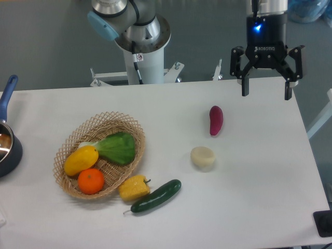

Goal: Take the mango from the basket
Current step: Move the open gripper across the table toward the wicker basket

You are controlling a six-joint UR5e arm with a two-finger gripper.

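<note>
The mango, a smooth yellow-orange oval, lies in the left part of the tan wicker basket on the table's left half. A round orange sits just in front of it and a green leafy vegetable lies to its right, both inside the basket. My gripper hangs open above the far right of the table, well away from the basket, with nothing between its fingers.
A yellow bell pepper and a dark green cucumber lie just outside the basket's front right rim. A purple sweet potato and a pale round item rest mid-table. A dark pot with a blue handle sits at the left edge.
</note>
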